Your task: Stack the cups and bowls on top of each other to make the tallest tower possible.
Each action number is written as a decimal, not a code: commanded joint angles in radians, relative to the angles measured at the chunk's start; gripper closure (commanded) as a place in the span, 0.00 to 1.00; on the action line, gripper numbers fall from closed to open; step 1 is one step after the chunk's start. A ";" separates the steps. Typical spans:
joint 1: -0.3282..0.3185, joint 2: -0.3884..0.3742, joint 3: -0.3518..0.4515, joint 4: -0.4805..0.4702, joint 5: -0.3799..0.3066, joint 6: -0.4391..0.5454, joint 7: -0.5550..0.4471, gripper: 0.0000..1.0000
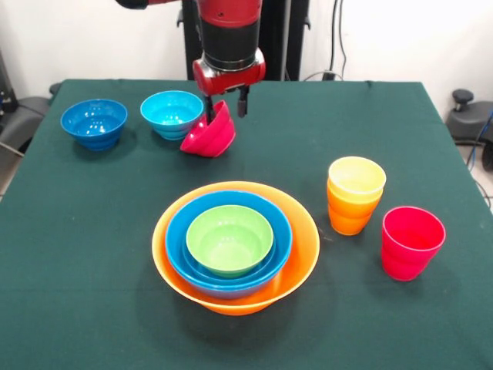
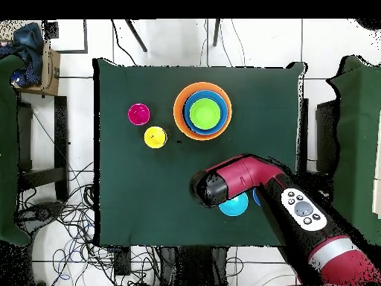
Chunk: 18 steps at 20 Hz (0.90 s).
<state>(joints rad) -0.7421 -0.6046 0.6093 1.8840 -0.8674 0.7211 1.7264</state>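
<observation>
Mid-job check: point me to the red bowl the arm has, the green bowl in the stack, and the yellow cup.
red bowl point(image 1: 209, 132), front view, on its tilted outer wall below the fingers.
green bowl point(image 1: 229, 239), front view, on its inside bottom.
yellow cup point(image 1: 356, 176), front view, on its inside, just under the rim.

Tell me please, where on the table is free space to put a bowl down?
Bare cloth lies in front of the orange bowl holding the nested bowls, also left of it below the dark-blue bowl, and between the gripper and the yellow cup. It is crowded at the far left, where the light-blue bowl and tilted red bowl sit close.
</observation>
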 commanded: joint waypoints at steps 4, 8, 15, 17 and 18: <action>0.044 0.052 -0.043 -0.108 -0.084 -0.061 -0.030 0.00; 0.049 0.061 -0.048 -0.120 -0.087 -0.064 -0.026 0.00; 0.080 0.087 -0.077 -0.154 -0.110 -0.118 0.027 1.00; 0.079 0.086 -0.077 -0.155 -0.107 -0.128 0.032 1.00; 0.079 0.086 -0.076 -0.155 -0.106 -0.133 0.034 1.00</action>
<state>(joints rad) -0.7123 -0.5482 0.5887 1.8167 -0.8674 0.6914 1.7264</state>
